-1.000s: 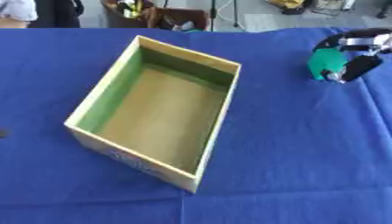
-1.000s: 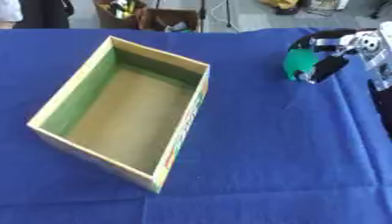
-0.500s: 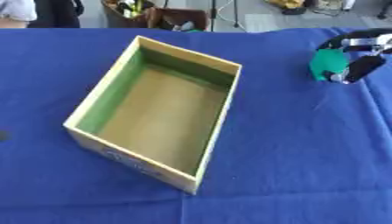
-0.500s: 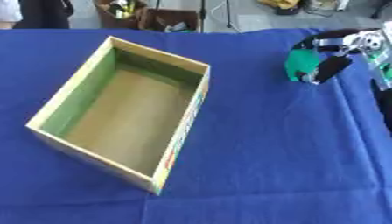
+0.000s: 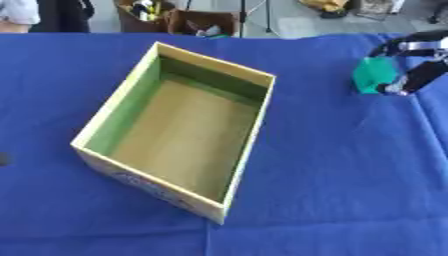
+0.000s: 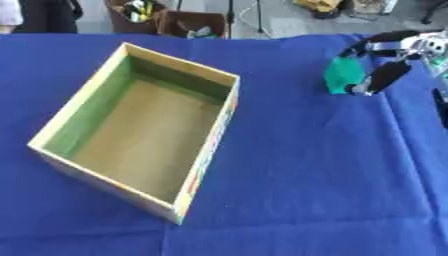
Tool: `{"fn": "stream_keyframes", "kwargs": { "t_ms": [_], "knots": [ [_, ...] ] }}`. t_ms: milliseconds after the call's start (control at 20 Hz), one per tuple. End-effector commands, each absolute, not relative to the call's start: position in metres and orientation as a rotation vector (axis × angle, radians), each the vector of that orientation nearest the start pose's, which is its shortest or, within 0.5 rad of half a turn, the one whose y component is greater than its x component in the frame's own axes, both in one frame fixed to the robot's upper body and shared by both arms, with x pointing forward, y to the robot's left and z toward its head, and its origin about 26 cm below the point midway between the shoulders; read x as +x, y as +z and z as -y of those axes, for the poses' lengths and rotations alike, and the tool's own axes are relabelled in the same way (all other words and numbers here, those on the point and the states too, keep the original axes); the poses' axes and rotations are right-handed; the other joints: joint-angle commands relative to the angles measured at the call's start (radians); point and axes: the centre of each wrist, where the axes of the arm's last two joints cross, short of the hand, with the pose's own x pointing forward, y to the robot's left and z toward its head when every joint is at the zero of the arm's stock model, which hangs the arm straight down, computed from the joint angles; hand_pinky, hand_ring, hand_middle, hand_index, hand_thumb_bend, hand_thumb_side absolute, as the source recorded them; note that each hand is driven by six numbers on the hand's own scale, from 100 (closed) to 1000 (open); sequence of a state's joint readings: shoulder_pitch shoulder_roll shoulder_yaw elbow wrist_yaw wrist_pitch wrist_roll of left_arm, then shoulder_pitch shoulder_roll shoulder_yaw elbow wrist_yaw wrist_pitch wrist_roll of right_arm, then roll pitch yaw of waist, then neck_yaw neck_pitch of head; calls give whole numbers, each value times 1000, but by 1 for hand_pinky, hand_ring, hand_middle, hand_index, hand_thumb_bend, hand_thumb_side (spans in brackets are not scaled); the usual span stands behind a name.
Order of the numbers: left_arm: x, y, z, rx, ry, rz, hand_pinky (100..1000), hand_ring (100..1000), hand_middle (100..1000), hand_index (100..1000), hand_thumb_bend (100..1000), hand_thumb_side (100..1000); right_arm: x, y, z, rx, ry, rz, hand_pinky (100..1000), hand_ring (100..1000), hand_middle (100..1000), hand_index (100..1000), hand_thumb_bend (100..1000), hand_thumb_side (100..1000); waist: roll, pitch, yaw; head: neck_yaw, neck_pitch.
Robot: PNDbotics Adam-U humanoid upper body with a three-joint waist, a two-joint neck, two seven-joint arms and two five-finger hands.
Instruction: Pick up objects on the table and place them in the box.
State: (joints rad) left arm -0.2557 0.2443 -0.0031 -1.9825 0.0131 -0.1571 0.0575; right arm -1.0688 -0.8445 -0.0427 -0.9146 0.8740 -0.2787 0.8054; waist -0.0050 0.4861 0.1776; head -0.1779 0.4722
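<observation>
An open cardboard box [image 5: 179, 129] with green inner walls lies askew on the blue table; its inside is bare. At the far right a green object [image 6: 342, 75] rests on the cloth. My right hand [image 6: 385, 65] is open around it, fingers curled over its top and right side. The hand comes in from the right edge, well to the right of the box. The green object's right part is hidden behind the fingers. My left hand shows in neither view.
Blue cloth [image 5: 332, 175] covers the whole table. A small dark spot [image 5: 4, 159] sits at the left edge. Beyond the far table edge stand cluttered boxes [image 5: 201, 22] and a person's sleeve.
The right hand by the green object has barely shifted, at most slightly to the right and up. The box has stayed in place.
</observation>
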Motion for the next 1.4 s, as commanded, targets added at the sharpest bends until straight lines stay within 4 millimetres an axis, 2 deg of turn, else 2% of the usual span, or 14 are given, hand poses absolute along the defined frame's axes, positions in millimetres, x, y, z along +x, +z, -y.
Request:
{"fn": "stream_keyframes", "kwargs": {
  "t_ms": [50,250,400,650,700,850,900,1000,1050,1150,1400],
  "knots": [
    [296,184,-250,92,-242,2405,702,564,675,819,100,1000,415,372,451,-1099,1419,1046,943,1000,984,1000,241,346,0,-18,2,-4,-18],
    [296,184,-249,88,-242,2404,702,560,671,816,100,1000,418,368,449,-1108,1424,1035,927,998,922,1000,238,342,0,-14,6,-7,-21],
    [296,184,-249,88,-239,2403,701,573,668,814,100,1000,420,367,445,-1139,1417,1057,893,943,831,955,275,354,0,-12,7,-9,-23],
    [296,183,-249,87,-234,2396,700,575,664,810,100,1000,423,364,442,-1198,1402,1081,880,924,813,926,234,356,-3,-7,11,-10,-27],
    [296,183,-249,88,-232,2396,699,574,663,810,100,1000,423,364,441,-1213,1398,1081,867,908,790,903,217,359,-3,-6,12,-12,-27],
    [296,183,-249,91,-227,2395,699,572,661,807,100,1000,422,368,439,-1265,1376,1104,805,836,602,728,167,376,-4,-5,12,-10,-27],
    [296,183,-248,91,-227,2394,698,572,661,807,100,1000,421,370,438,-1287,1366,1116,779,808,536,642,148,389,-4,-6,12,-10,-25],
    [296,183,-249,95,-223,2392,698,572,662,807,100,1000,419,375,436,-1329,1352,1136,764,791,497,587,117,398,-4,-7,10,-9,-22],
    [296,182,-249,96,-221,2391,698,571,663,806,100,1000,419,376,434,-1344,1347,1148,740,767,440,508,100,432,-4,-9,9,-10,-20],
    [296,182,-249,98,-220,2387,699,571,663,805,100,1000,419,377,433,-1362,1343,1176,714,751,408,454,100,457,-4,-14,5,-9,-12],
    [295,180,-250,100,-216,2378,699,570,661,803,100,997,420,377,431,-1367,1337,1259,693,744,389,384,100,508,-5,-26,-6,-5,7]
  ]
}}
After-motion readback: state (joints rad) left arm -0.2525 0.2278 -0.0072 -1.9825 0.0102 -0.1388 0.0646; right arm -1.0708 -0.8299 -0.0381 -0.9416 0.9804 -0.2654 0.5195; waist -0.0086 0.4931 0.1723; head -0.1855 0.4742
